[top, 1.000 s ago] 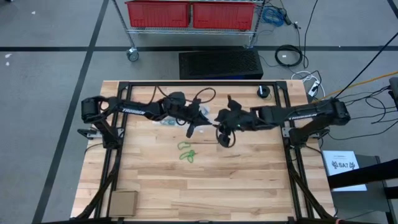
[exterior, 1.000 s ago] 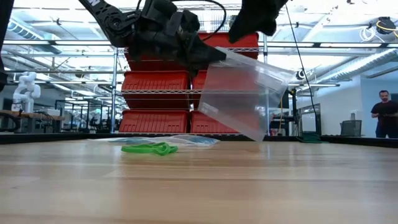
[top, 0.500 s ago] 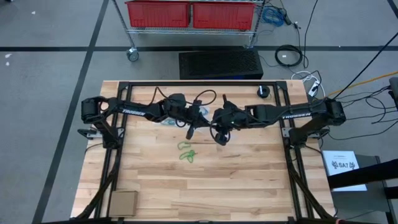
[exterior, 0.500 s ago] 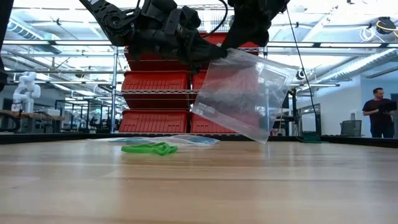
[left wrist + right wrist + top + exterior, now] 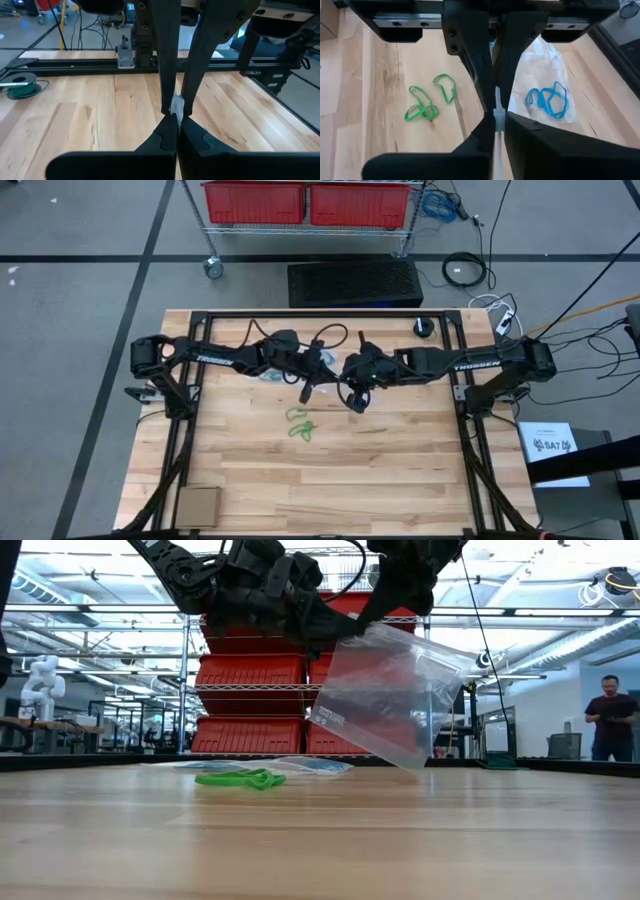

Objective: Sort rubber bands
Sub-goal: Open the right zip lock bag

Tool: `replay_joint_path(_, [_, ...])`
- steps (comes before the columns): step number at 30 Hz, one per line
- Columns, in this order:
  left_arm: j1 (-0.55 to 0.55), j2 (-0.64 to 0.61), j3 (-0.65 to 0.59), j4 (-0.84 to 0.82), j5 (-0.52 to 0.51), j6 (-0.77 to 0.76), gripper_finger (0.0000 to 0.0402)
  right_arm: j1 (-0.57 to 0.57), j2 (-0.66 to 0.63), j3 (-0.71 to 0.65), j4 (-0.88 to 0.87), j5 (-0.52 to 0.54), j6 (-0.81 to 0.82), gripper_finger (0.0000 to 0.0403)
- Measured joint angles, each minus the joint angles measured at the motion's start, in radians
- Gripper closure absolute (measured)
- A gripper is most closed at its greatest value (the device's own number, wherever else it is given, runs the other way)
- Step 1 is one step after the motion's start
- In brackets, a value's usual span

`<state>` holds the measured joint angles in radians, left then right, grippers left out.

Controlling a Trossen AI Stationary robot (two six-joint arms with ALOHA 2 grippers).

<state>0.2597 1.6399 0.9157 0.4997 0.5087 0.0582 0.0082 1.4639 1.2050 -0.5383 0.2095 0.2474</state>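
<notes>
Red bins (image 5: 245,670) on a wire shelf fill the background behind the wooden counter (image 5: 400,470), and a person (image 5: 612,720) stands far off at the room's edge. Starting at the left, the left arm reaches in over the counter's far half, and its left hand (image 5: 308,388) is closed on one edge of a clear plastic bag (image 5: 385,690), which it holds up off the wood. Beneath that arm, a second clear bag (image 5: 547,75) lies flat on the counter with the blue rubber bands (image 5: 547,100) on or inside it. Nearer the front, the green rubber bands (image 5: 300,423) sit loose on bare wood in a small tangle, apart from both hands. I see no dark brownish bands.

On the right, the right hand (image 5: 352,398) has met the hanging bag, and its fingers are pinched shut on the bag's thin edge, close to the left hand's grip.

The step in hand looks like getting this bag ready for the green bands: both hands hold its rim, but the mouth does not yet gape. Next, I judge, the two grips must draw apart gently to spread the opening. The film is slippery and could slide out of a pinch.
</notes>
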Motion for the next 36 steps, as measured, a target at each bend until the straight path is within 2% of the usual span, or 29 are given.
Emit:
replay_joint_path(11, [0.028,-0.082,-0.002,-0.063,0.010,0.001,0.0402,0.014,-0.010,-0.002,-0.102,0.004,0.040,0.0395])
replay_joint_path(26, [0.054,-0.113,0.000,-0.070,0.010,0.004,0.0402,0.093,-0.017,-0.004,-0.282,-0.002,0.163,0.0396])
replay_joint_path(36, [0.053,-0.157,0.000,-0.165,0.009,0.028,0.0402,0.108,-0.017,-0.002,-0.366,0.003,0.250,0.0384])
